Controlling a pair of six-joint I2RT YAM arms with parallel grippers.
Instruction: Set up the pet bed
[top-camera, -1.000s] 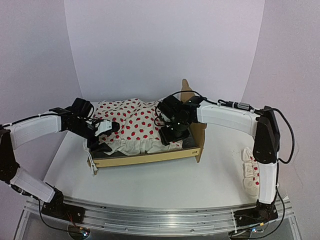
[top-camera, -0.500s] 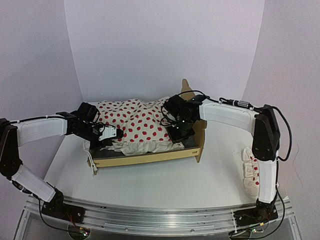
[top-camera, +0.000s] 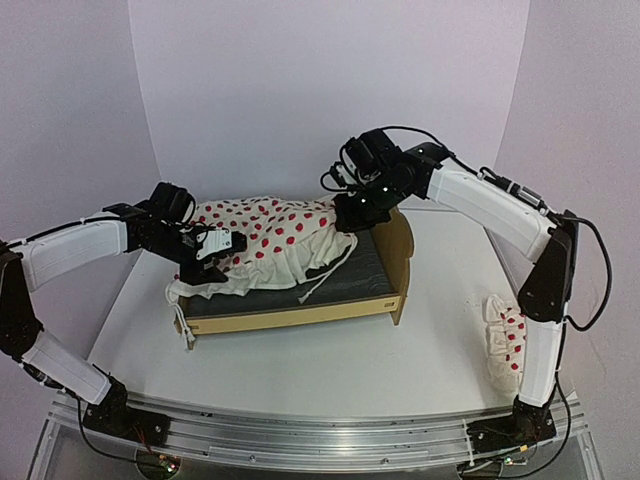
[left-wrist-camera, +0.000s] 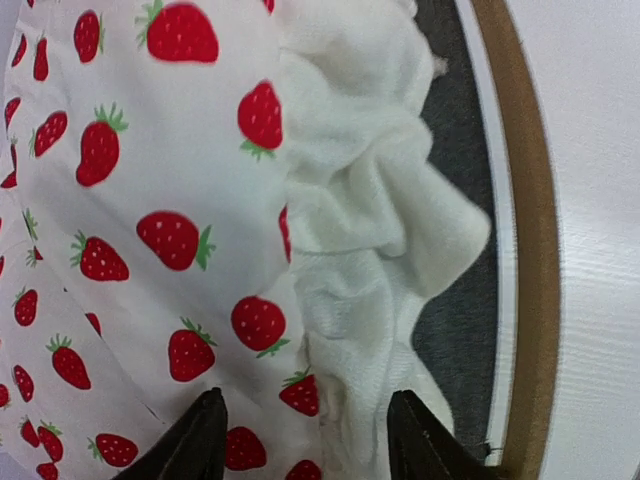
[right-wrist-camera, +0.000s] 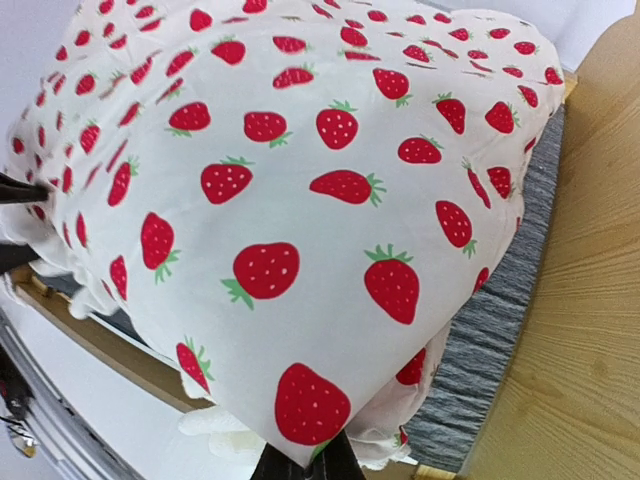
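The pet bed (top-camera: 300, 312) lies side-on, its headboard (top-camera: 402, 240) at the right and its dark grey base (top-camera: 370, 262) bare at that end. The strawberry duvet (top-camera: 265, 240) covers the bed's left and middle. My right gripper (top-camera: 351, 212) is shut on the duvet's right corner and holds it above the bed; in the right wrist view the duvet (right-wrist-camera: 300, 200) hangs from the gripper (right-wrist-camera: 308, 466), with the headboard (right-wrist-camera: 580, 280) beside it. My left gripper (top-camera: 203, 265) is open over the duvet's left end; its fingers (left-wrist-camera: 205, 440) straddle the white ruffle (left-wrist-camera: 370, 260) by the side rail (left-wrist-camera: 528, 250).
The small strawberry pillow (top-camera: 506, 340) lies on the table at the right, by the right arm's base. White walls close in the back and both sides. White tabletop (top-camera: 330, 370) runs between the bed and the arm bases.
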